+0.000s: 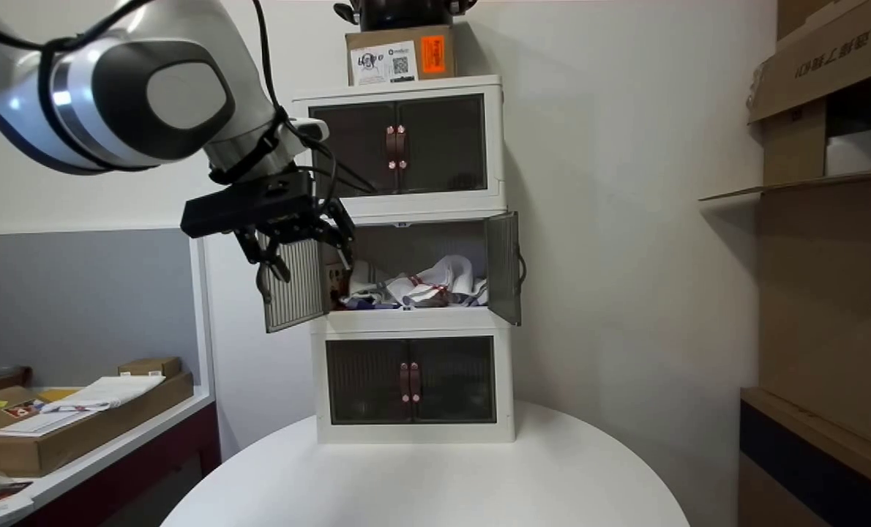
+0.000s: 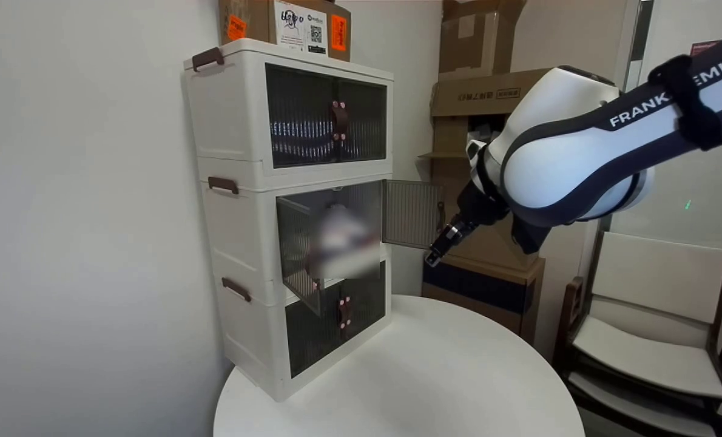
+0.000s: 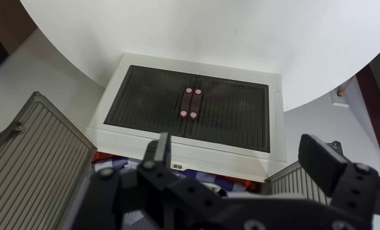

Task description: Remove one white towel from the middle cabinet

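White towels (image 1: pixel 446 274), creased and red-striped in places, lie bunched in the middle cabinet (image 1: pixel 417 238); you can't tell where one ends and the next starts. Your gripper (image 3: pixel 236 150) is spread wide, pinching nothing, out in front of the cabinet and apart from the towels. Looks like pre-reach, grasp still to do.

Risks:
- Double pick. Towels overlap, and blue-white checked cloth (image 3: pixel 113 163) sits just inside the front edge. Go too deep and you likely drag extras. Take one raised fold.
- Door strike. In an exterior view you mostly overlap one ribbed door (image 1: pixel 298 288), not the opening. Drive straight in and you could clip its edge; overshoot sideways and the opposite ribbed door (image 1: pixel 503 267) is next.
- Snag. Slack black cable (image 1: pixel 266 62) runs down toward your gripper; the upper cabinet (image 1: pixel 443 143) has strap handles (image 1: pixel 391 148) it could hook.
- Stack shift. Yank a caught towel and the cabinets could rock, cardboard box (image 1: pixel 400 57) and black pot (image 1: pixel 406 13) on top included. Pull slowly.
- Bad aim. Your wrist view centres on the lower cabinet (image 3: pixel 228 115), and contents are blurred in an exterior view, so you could misjudge depth.
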Motion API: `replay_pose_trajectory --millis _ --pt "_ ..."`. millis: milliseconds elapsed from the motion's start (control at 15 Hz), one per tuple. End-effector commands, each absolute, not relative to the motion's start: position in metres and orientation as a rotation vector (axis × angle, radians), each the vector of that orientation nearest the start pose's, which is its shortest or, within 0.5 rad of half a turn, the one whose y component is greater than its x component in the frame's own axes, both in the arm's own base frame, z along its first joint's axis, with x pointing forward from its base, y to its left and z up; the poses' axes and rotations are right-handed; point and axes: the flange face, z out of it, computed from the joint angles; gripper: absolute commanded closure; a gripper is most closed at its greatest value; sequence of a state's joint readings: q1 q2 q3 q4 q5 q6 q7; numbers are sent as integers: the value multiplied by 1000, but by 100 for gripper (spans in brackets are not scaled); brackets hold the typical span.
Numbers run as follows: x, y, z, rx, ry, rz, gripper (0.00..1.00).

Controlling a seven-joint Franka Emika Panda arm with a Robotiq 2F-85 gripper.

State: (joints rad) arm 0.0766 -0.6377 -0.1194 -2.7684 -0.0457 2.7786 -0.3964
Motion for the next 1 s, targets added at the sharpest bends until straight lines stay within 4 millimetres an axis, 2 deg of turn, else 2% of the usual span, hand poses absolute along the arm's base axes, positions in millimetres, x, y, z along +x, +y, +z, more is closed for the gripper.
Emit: replay_pose_trajectory --millis 0,333,467,600,933 --pt "384 -11 471 -3022 -561 -1049 0" --pt "397 4 453 -3039 -86 -1082 0" --pt "404 2 445 -2998 83 -1115 0" --pt "412 -7 438 -2947 197 -1208 0" --pt "440 -57 415 -2744 548 -1376 0"
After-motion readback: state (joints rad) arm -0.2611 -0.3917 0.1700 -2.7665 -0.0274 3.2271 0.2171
